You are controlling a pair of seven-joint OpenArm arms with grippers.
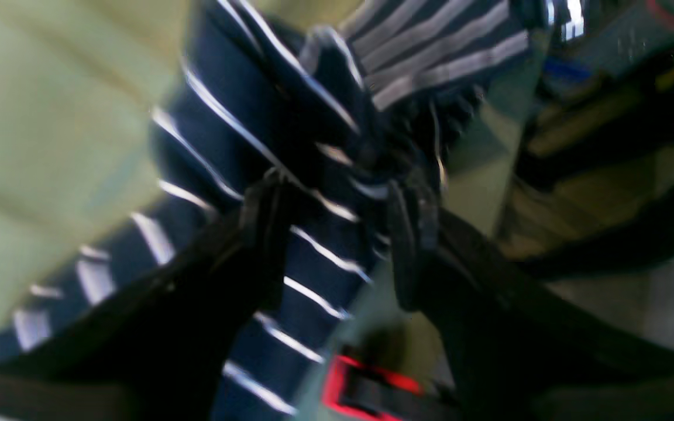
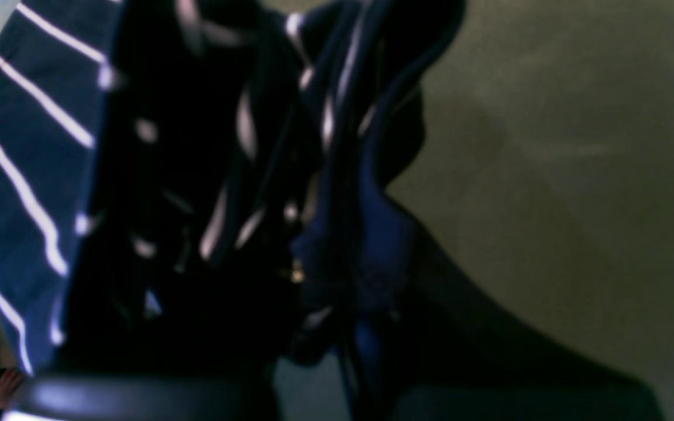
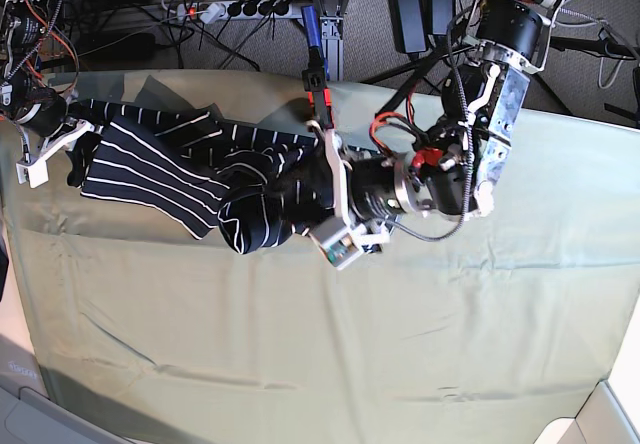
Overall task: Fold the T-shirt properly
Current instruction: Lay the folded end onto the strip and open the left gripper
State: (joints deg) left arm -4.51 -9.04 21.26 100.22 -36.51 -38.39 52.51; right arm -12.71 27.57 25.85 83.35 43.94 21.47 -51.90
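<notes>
- The T-shirt (image 3: 165, 169) lies bunched on the far left part of the desk (image 3: 400, 344), atop the green cloth (image 3: 300, 364).
- Left claw (image 1: 337, 234) is closing on a bunched fold of the shirt.
- Right claw (image 3: 80, 154) sits at the shirt's left edge; the blurred view shows that it holds fabric.
</notes>
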